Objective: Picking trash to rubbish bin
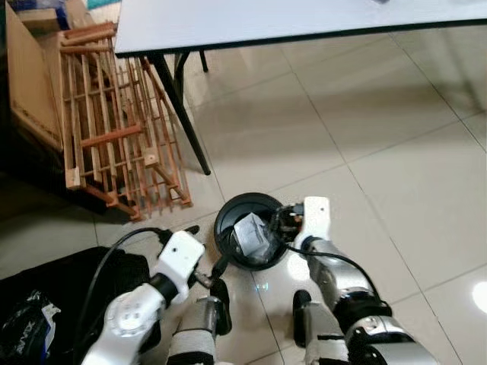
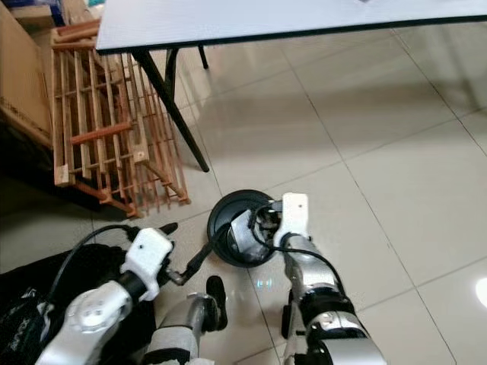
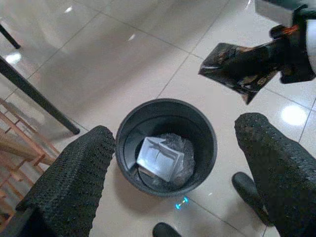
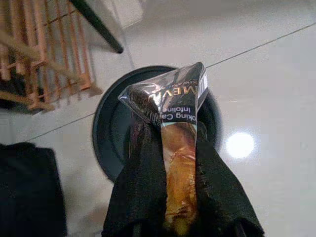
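Observation:
A round black rubbish bin [image 1: 228, 217] stands on the tiled floor in front of me, with a crumpled silver packet [image 1: 255, 234] and clear wrap inside. My right gripper [image 1: 285, 220] hovers over the bin's right rim, shut on a dark glossy snack wrapper [image 4: 170, 108] with gold print; the wrapper [image 3: 242, 64] hangs above and beside the bin [image 3: 165, 143]. My left gripper [image 3: 173, 163] is open and holds nothing, poised above the bin's near left side; its fingers [image 1: 221, 266] point toward the rim.
A grey table [image 1: 228, 23] with black legs [image 1: 183, 114] stands behind the bin. A wooden slatted crate [image 1: 114, 122] and a cardboard box [image 1: 30, 76] lean at the left. A black bag [image 1: 46, 304] lies at my lower left. Open tiles stretch to the right.

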`<state>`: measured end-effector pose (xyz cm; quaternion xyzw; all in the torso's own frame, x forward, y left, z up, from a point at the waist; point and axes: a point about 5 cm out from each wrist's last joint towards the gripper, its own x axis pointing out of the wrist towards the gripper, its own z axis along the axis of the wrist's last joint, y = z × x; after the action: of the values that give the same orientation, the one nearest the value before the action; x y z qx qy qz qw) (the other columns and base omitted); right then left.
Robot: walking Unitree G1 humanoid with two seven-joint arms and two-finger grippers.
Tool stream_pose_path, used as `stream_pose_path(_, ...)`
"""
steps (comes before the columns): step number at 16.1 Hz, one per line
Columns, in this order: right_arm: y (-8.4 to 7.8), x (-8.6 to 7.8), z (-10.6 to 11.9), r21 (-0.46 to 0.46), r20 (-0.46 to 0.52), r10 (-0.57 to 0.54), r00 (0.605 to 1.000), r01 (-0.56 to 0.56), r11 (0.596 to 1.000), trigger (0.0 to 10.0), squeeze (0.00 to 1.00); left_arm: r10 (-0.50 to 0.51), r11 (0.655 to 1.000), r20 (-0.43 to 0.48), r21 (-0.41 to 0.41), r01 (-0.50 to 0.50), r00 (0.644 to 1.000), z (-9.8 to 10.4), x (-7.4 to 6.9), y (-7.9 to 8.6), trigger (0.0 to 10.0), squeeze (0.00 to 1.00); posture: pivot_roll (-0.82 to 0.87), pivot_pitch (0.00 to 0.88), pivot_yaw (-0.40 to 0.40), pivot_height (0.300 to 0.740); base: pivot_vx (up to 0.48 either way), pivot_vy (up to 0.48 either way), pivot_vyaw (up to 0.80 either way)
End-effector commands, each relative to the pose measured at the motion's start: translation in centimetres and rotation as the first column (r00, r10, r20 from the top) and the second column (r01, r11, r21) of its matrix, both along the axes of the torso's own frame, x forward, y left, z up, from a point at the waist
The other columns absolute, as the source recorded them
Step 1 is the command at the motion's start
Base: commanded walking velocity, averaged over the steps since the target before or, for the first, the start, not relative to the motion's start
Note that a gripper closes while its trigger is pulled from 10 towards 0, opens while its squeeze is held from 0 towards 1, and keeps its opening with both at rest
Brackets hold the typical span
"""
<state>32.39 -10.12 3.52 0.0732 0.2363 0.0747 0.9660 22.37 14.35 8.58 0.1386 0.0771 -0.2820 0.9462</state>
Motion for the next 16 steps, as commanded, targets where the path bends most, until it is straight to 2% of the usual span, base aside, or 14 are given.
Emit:
stream_pose_path(1,0.4,-0.9,-1.2,0.034,-0.049,0.006,0.999,-0.005,0.999,10.0,0.0,-0.015,1.0,-0.032,0.007,0.015,0.999,-0.3,-0.9,0.5,10.0,0.0,0.15,0.475,0.104,0.74,0.0,0.0,0.0)
stream_pose_path(6,0.6,-1.4,-2.1,0.047,-0.096,-0.009,0.995,0.013,0.999,10.0,0.0,-0.055,0.998,-0.027,0.025,0.056,0.998,0.2,-1.3,0.6,10.0,0.0,0.15,0.492,0.104,0.74,0.0,0.0,0.0)
stream_pose_path(13,0.8,-2.4,-3.4,-0.011,-0.146,-0.045,0.988,0.043,0.999,10.0,0.0,-0.086,0.996,-0.048,0.033,0.087,0.995,0.1,-2.0,0.2,10.0,0.0,0.15,0.496,0.108,0.74,0.0,0.0,0.0)
stream_pose_path(16,0.8,-2.5,-3.5,-0.021,-0.148,-0.048,0.988,0.045,0.999,10.0,0.0,-0.097,0.994,-0.054,0.039,0.099,0.994,0.0,-2.1,0.2,10.0,0.0,0.15,0.491,0.109,0.74,0.3,0.0,0.0)
